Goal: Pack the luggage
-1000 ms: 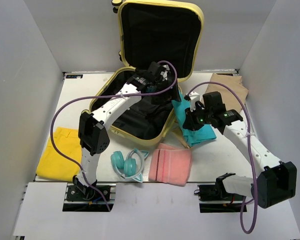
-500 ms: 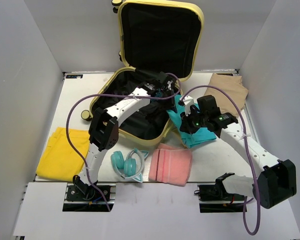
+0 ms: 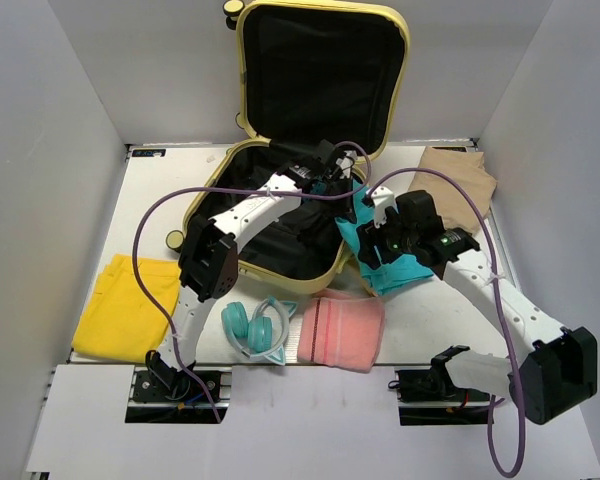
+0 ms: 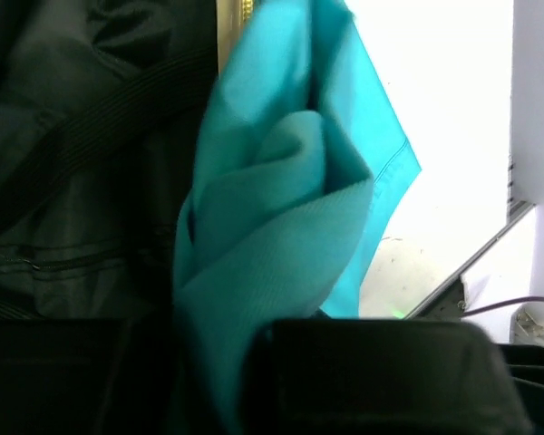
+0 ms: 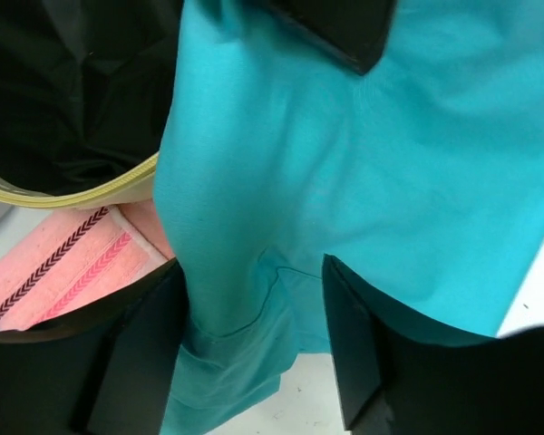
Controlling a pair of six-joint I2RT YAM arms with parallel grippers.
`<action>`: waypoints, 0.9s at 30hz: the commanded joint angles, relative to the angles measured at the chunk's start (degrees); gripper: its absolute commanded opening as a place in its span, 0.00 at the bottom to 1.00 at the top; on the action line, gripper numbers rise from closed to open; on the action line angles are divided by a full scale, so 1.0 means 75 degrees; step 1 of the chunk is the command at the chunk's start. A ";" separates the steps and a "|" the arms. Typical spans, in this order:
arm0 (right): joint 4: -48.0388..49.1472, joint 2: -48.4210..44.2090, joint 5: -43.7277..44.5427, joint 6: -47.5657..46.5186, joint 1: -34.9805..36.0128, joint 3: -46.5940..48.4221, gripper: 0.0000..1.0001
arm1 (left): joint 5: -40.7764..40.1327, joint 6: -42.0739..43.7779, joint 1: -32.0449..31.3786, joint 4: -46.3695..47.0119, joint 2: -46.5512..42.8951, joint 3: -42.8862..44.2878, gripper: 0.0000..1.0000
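Locate the luggage at the far centre of the table. It lies open, with its lid propped upright and its black-lined base facing up.

Compared with one second ago, note these changes:

1. The left gripper has moved a little lower. It still sits at the right rim of the luggage, and where it stood wide apart before, it is now clamped on a bunched fold of the teal cloth. In the left wrist view the fabric runs down between the dark fingers.
2. The right gripper pinched the same cloth a second ago and has now let go. Its fingers stand apart, with the cloth hanging loose between them. It hovers just outside the right rim of the luggage, about where it was before.
3. The teal cloth drapes over the right rim of the luggage, partly inside the base and partly on the table beside it.

The remaining items have not moved:

- The pink towel is just in front of the luggage.
- The teal headphones are in front of the luggage, to the left of the towel.
- The yellow cloth is to the front left of the luggage.
- The tan cloth is to the right of the luggage.
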 commanded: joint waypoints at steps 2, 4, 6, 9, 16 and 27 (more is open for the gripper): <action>0.0334 -0.0279 0.0498 0.0084 -0.0032 0.0092 0.61 | 0.0392 0.0602 -0.0098 0.0473 -0.0814 0.0743 0.27; 0.0228 -0.0186 0.0556 0.0107 -0.0008 0.0128 0.57 | 0.0274 0.0766 -0.0110 0.0355 -0.0837 0.0672 0.38; 0.0158 -0.0104 0.0592 0.0131 -0.0020 0.0174 0.55 | 0.0216 0.0802 -0.0110 0.0215 -0.0802 0.0648 0.39; 0.0100 0.0014 0.0568 0.0154 -0.0008 0.0233 0.53 | 0.0251 0.0907 -0.0121 -0.0019 -0.0685 0.0706 0.33; 0.0029 0.0096 0.0439 0.0248 -0.0008 0.0257 0.57 | -0.0077 0.1341 -0.0227 -0.0080 -0.0837 0.0636 0.00; 0.0415 -0.0840 0.1341 0.0576 -0.0032 -0.0024 0.90 | -0.1342 0.1822 0.0018 0.1419 -0.2779 -0.0452 0.00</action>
